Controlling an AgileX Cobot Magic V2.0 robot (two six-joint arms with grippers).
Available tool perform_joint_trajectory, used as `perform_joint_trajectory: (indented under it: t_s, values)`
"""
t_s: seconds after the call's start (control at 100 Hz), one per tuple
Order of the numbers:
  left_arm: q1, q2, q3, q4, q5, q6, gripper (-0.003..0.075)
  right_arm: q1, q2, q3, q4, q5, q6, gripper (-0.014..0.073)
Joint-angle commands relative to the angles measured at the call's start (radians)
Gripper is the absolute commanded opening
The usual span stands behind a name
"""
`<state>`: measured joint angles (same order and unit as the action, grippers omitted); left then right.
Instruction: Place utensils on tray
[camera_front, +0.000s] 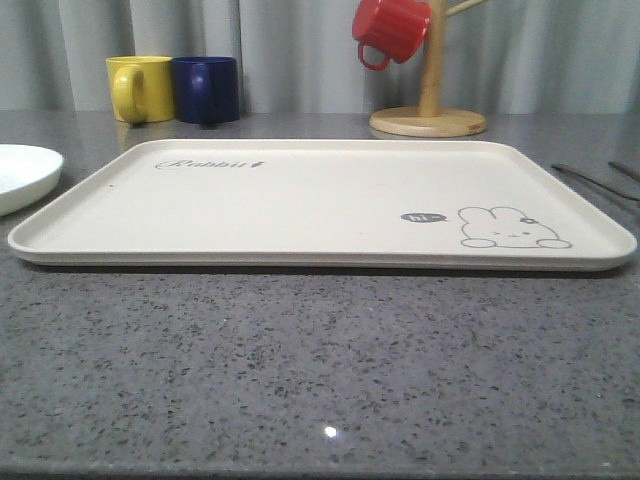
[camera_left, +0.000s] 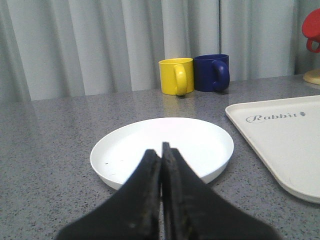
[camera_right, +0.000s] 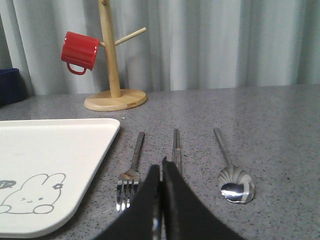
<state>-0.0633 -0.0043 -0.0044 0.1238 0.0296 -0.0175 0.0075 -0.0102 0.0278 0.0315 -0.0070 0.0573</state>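
soft even light, sharp, little glare

The tray (camera_front: 300, 200) looked matt cream plastic, the plate (camera_left: 162, 147) smooth glossy white. Fork (camera_right: 131, 175), knife (camera_right: 176, 147) and spoon (camera_right: 231, 170) were polished metal, the spoon bowl mirror-bright. The table (camera_front: 320, 370) was speckled grey stone, faintly glossy; the mug stand (camera_right: 114, 75) bare pale wood.
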Motion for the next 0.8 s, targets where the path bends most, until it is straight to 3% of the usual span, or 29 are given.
perform_joint_trajectory:
  t_s: [0.0,0.44,0.79]
  values:
    - [0.002,-0.033,0.041,-0.006,-0.086,-0.012,-0.0018,-0.006,-0.023,-0.018,0.002,-0.084,-0.006,-0.0068]
    - [0.002,-0.033,-0.016,-0.024,-0.060,-0.012,-0.0018,-0.006,-0.023,-0.018,0.002,-0.084,-0.006,-0.0068]
    - [0.002,0.163,-0.393,-0.036,0.223,-0.012,-0.0018,-0.006,-0.023,-0.018,0.002,-0.084,-0.006,-0.0068]
